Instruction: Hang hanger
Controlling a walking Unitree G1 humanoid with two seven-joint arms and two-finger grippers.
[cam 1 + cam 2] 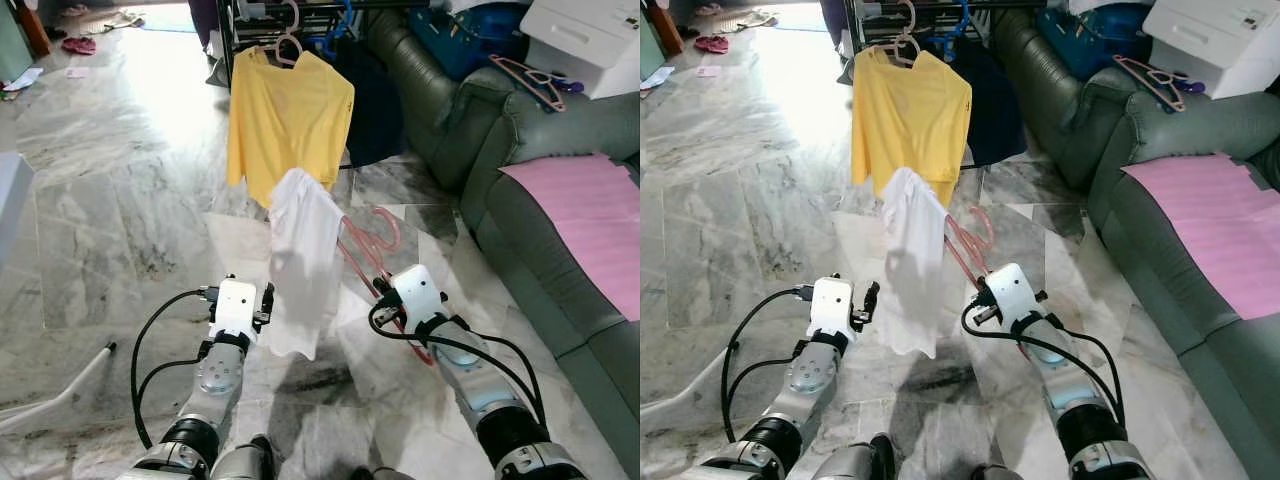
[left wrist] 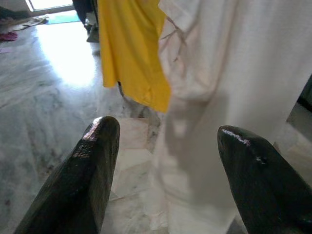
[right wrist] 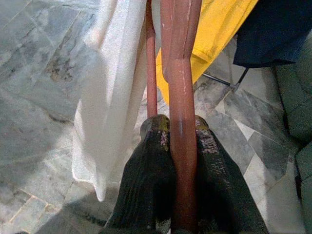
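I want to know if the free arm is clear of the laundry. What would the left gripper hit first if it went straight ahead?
Probably the white garment: it hangs just ahead of the open left gripper, though depth is unclear.

A lived-in home is indicated. A grey marble-tiled floor [image 1: 120, 200] is seen beside a dark green sofa [image 1: 520, 200] covered with a pink cloth [image 1: 590, 210]. A yellow shirt [image 1: 285, 120] is hung on a clothes rack [image 1: 250, 20], and slippers [image 1: 78, 44] are left near a sunlit doorway.
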